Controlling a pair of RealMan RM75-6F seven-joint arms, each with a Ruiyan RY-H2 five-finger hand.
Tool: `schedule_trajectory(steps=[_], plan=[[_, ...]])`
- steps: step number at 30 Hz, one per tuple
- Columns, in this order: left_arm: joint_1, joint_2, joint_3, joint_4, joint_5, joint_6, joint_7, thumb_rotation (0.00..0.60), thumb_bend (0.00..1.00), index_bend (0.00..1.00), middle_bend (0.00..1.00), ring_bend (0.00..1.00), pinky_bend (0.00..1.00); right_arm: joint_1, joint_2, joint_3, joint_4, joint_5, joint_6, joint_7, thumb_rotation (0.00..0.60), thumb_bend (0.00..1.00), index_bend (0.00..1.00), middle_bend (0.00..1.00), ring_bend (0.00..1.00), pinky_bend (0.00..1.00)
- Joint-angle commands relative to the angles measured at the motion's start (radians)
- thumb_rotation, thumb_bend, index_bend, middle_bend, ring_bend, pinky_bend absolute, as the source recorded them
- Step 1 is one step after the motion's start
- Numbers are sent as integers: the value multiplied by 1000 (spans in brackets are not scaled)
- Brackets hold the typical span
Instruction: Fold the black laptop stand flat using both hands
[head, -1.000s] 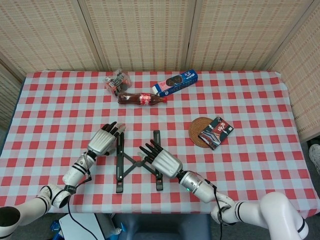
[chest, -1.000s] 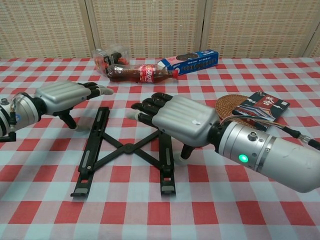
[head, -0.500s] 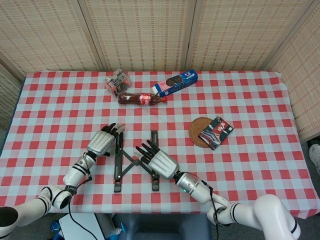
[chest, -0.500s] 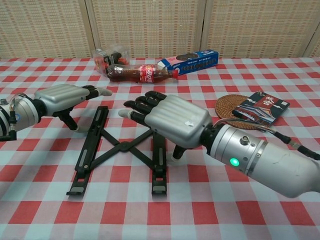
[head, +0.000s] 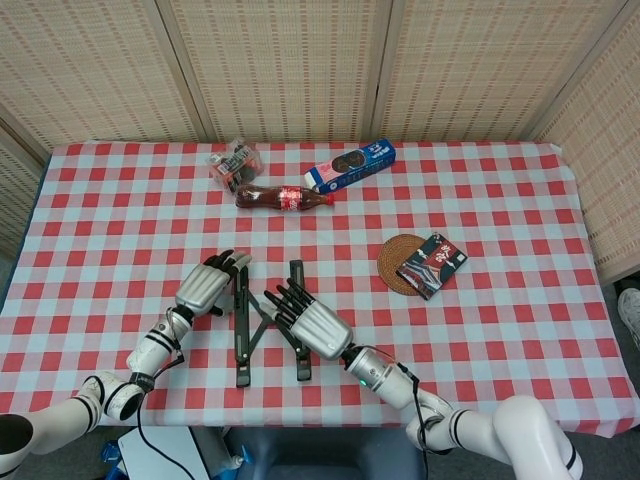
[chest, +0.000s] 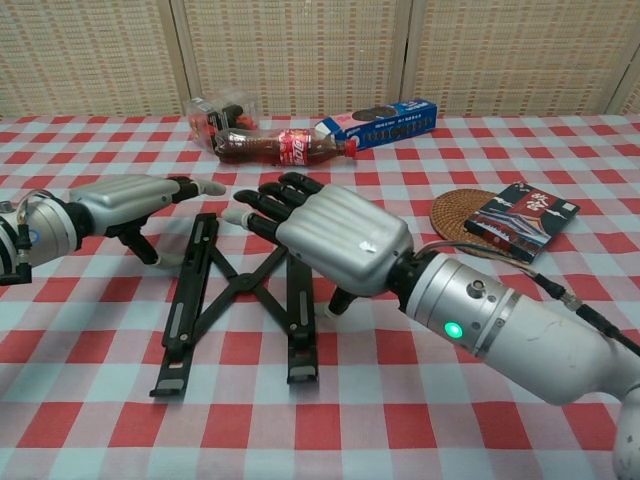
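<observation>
The left hand (chest: 120, 200) stays braced against the outer side of the laptop stand (chest: 240, 300)'s left rail, fingers (chest: 200, 185) extended and gripping nothing. The stand lies flat on the checked tabletop (chest: 100, 420), and its two rails stand closer together than a second ago, the cross-links steeper. The right hand (chest: 335, 240) has pushed its rail leftward, fingers (chest: 262, 203) spread over it; whether the thumb hooks the rail is unclear. The fold looks partly done.

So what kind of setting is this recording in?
Probably a staged tabletop test area, not a real home: a red checked tablecloth, woven screen panels behind, and scattered props such as a cola bottle and cookie box.
</observation>
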Motion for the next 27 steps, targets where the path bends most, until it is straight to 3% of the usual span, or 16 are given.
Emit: schedule_trajectory(steps=[1, 10, 20, 24, 27], plan=[[-3, 6, -2, -16, -3, -7, -9, 600, 236, 0, 0, 0, 158, 1, -25, 6, 30, -14, 29, 21, 600, 0, 0, 0, 0, 0], [-12, 22, -9, -68, -10, -18, -14, 600, 236, 0, 0, 0, 158, 7, -85, 15, 105, -27, 69, 56, 600, 0, 0, 0, 0, 0], [-19, 44, -16, -130, -17, -21, -6, 600, 236, 0, 0, 0, 158, 20, -111, 24, 116, -30, 75, 47, 600, 0, 0, 0, 0, 0], [-8, 62, -20, -140, -30, -8, 10, 600, 236, 0, 0, 0, 158, 27, -59, 19, 49, -51, 90, 64, 600, 0, 0, 0, 0, 0], [8, 89, -20, -152, -43, 7, 29, 600, 236, 0, 0, 0, 158, 52, 45, 12, -65, -64, 49, 85, 600, 0, 0, 0, 0, 0]])
